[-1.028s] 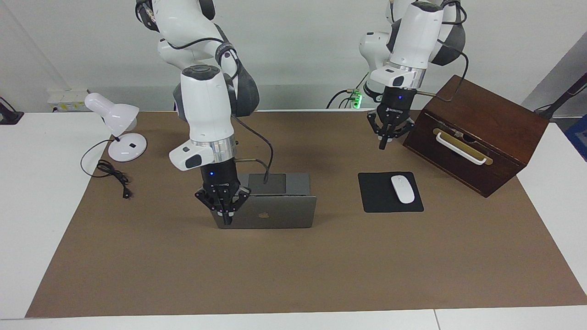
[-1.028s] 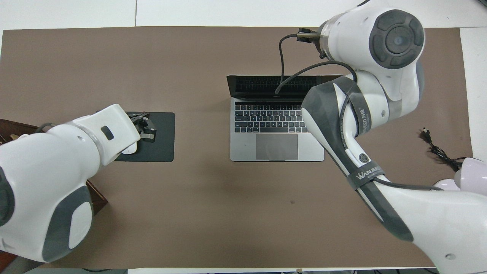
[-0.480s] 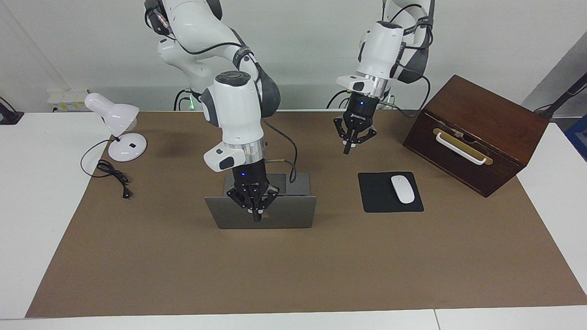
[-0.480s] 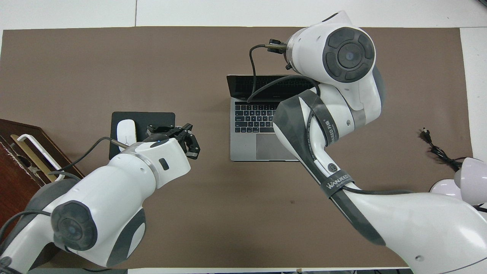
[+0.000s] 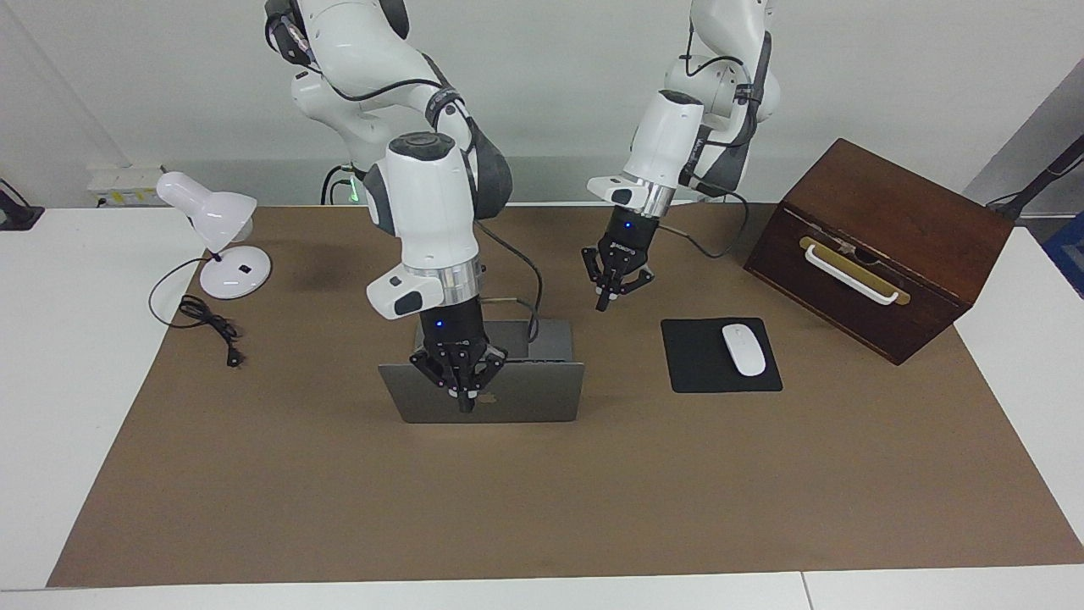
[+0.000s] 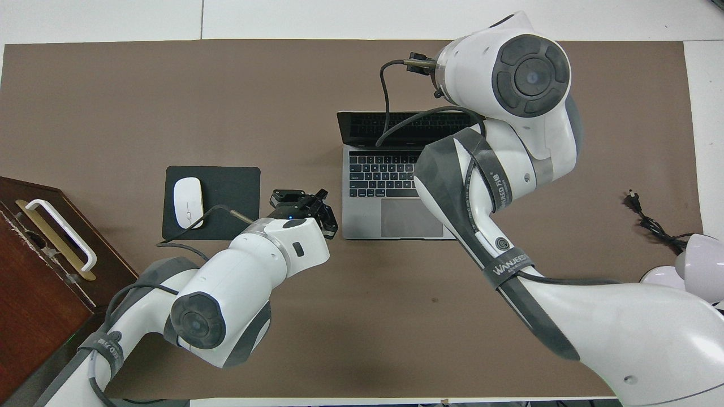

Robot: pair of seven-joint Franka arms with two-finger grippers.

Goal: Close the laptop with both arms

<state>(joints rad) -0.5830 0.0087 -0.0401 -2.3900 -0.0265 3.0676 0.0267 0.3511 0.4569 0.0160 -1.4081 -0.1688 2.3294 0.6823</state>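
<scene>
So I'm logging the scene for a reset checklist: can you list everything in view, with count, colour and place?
laptop: one, silver-grey, open, mid-mat
mouse pad: one, black, beside the laptop toward the left arm's end
mouse: one, white, on the mouse pad
box: one, dark brown wood with a white handle, at the left arm's end
lamp: one, white, at the right arm's end, nearer the robots than the laptop
cord: one, black, lying by the lamp
mat: one, brown, covering the table
table: one, white
right gripper: one, black, jaws shut, at the laptop's lid
left gripper: one, black, jaws shut, over the mat between laptop and mouse pad
</scene>
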